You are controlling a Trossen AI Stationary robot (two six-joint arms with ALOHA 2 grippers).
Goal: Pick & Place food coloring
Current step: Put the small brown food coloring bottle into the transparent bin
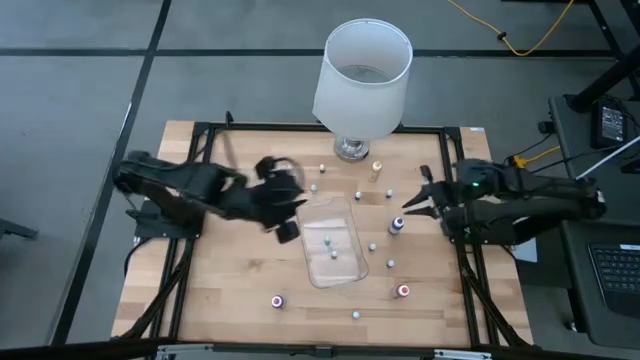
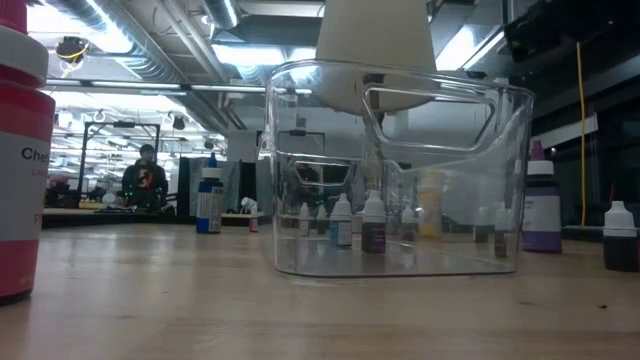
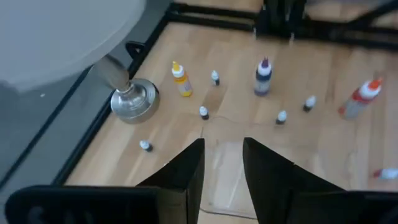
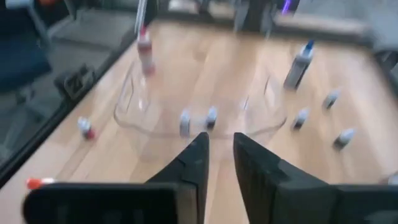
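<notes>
Clear tray between both empty, slightly open claws; lamp behind.

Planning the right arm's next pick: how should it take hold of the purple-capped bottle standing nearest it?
Grip the purple-capped bottle across its round body, below the narrow cap, coming straight down. It stands upright and apart from its neighbours, just past the right gripper, whose fingers look slightly open. The clear tray lies beyond it.

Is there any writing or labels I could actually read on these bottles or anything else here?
"Che": the start of a cut-off word, on the big red bottle at the low view's left edge.
Smaller print under it: too blurred to read.
Labels on the other bottles, such as the purple bottle: too small to read.
</notes>
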